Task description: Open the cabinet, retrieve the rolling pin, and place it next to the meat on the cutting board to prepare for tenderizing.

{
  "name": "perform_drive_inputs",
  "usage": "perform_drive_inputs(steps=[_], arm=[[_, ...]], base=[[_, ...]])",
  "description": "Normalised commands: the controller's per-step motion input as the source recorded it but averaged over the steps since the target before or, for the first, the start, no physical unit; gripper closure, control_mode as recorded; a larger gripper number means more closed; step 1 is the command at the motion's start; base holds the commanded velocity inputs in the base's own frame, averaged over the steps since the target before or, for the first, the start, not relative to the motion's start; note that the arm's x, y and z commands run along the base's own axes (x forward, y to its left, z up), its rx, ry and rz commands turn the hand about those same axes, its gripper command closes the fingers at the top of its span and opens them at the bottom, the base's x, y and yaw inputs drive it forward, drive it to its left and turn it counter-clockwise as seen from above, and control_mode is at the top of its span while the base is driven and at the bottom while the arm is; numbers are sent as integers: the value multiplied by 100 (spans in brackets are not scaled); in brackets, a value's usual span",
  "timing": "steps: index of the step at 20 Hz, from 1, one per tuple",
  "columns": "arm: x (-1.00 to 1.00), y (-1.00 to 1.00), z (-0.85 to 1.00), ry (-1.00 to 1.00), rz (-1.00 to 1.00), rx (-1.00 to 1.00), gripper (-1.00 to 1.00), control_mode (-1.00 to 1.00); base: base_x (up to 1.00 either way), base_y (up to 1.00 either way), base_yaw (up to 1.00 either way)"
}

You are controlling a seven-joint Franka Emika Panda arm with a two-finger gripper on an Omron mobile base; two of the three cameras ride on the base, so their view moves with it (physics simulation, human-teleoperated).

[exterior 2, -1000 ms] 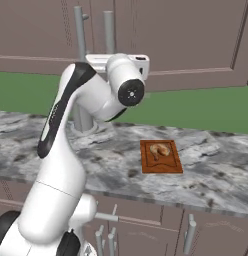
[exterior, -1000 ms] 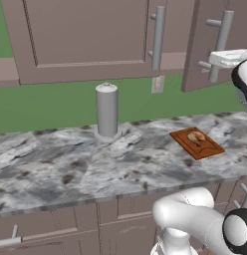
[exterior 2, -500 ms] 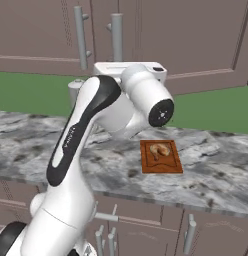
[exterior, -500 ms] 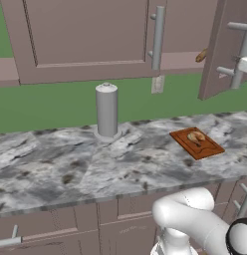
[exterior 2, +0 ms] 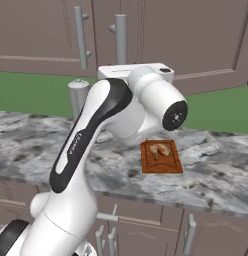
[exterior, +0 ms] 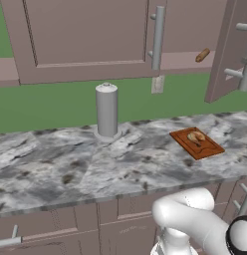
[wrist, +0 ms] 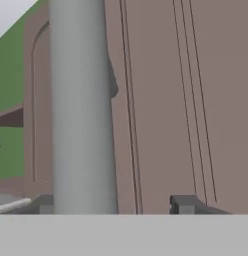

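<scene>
Cabinet (exterior: 230, 50) door ajar; pin (exterior: 202, 55) lies inside. Jaws released, straddling the handle (wrist: 83, 110). Meat (exterior: 196, 137) on board (exterior: 185, 142).

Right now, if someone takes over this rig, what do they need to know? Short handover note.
Pincer: open, fingers either side of the door handle, not clamped on it.
Cabinet door: swung open.
Rolling pin: lying inside the cabinet, untouched.
Cutting board: on the counter, with the meat on it.
Done: door open.
Left: back off the handle, grasp the pin, set it on the board beside the meat.
</scene>
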Motion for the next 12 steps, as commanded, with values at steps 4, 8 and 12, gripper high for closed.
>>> perform_drive_inputs(steps=[4, 8, 12], arm=[[-44, -1, 0, -18, 0, -12, -100, -100], [-24, -5, 0, -11, 0, -12, -100, -100], [-77, 0, 1, -15, 0, -17, -100, -100]], base=[[0, 0, 0], [0, 0, 0], [0, 0, 0]])
